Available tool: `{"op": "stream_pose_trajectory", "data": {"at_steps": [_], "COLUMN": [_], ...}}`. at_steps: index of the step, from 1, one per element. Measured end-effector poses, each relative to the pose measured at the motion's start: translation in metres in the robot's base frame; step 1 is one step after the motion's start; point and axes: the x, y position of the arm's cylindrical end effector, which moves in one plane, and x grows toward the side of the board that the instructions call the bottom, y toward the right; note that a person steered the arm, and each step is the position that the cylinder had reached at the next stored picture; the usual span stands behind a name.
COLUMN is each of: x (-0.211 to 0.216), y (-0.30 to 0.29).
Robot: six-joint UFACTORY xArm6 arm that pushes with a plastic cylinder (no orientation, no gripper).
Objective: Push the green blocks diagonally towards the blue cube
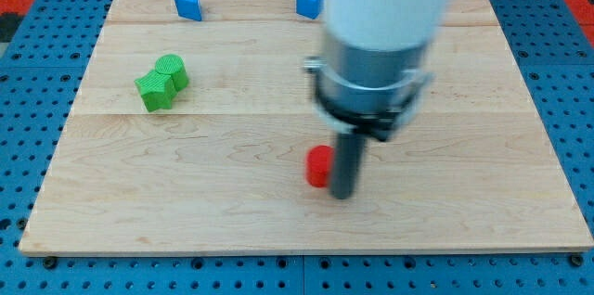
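Two green blocks lie touching at the view's left: a rounded green block (pixel 173 70) and a star-like green block (pixel 154 90) just below-left of it. The blue cube (pixel 310 1) sits near the board's top edge, middle. A second blue block (pixel 188 4), wedge-like, sits at the top left. My tip (pixel 342 193) is low in the middle of the board, right beside a red block (pixel 319 166), touching or nearly touching its right side. My tip is far to the right of the green blocks.
The wooden board (pixel 483 147) lies on a blue pegboard surface. The arm's large white and grey body (pixel 380 44) hangs over the board's upper middle and hides part of it beside the blue cube.
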Motion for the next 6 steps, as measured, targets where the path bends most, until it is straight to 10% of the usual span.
{"op": "stream_pose_trajectory", "data": {"at_steps": [6], "x": [-0.09], "y": [-0.204]}}
